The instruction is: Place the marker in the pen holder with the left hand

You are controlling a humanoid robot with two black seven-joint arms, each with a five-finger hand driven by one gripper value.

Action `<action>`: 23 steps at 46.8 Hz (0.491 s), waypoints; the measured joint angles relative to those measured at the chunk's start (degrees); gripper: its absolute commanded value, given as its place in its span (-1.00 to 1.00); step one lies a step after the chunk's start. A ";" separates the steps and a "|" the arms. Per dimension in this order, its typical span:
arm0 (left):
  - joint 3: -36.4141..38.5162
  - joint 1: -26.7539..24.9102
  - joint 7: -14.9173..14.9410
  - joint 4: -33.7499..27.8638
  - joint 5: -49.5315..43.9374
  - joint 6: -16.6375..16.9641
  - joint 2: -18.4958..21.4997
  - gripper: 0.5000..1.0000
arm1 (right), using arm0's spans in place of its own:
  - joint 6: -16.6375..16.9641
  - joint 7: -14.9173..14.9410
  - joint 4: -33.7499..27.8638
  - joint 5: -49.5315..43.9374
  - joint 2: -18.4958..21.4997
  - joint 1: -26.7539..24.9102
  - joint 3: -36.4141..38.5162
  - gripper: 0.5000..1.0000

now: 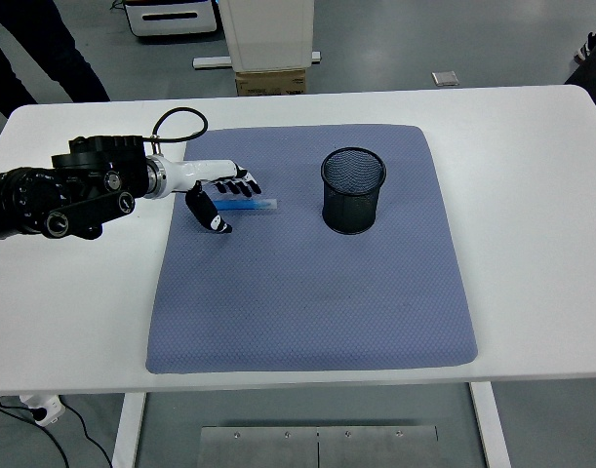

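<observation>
We see the left hand [222, 194] reaching in from the left edge over the left part of a blue-grey mat [307, 283] that lies on the white counter [532, 244]. Its fingers are spread and slightly bent, not closed on anything, thumb pointing down toward the mat. The blue marker [251, 206] lies flat on the mat, just beside and partly under the fingertips; we cannot tell if they touch it. Its right end pokes out clear of the hand. The pen holder [353, 189], black mesh, stands upright on the mat right of the marker, well apart from the hand, and we see nothing inside it. The black arm [59, 200] rests over the counter's left side with a cable looping above the wrist. A person's dark clothing [24, 58] shows top left, beyond the counter.
</observation>
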 measured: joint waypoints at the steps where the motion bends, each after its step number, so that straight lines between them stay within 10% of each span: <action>1: 0.00 0.00 -0.12 0.00 0.17 0.00 0.00 0.25 | 0.00 0.00 0.00 0.00 0.00 0.00 0.00 1.00; 23: 0.05 0.19 -0.41 0.05 1.71 0.23 -0.54 -0.50 | 0.00 0.00 0.00 0.00 0.00 0.00 0.00 1.00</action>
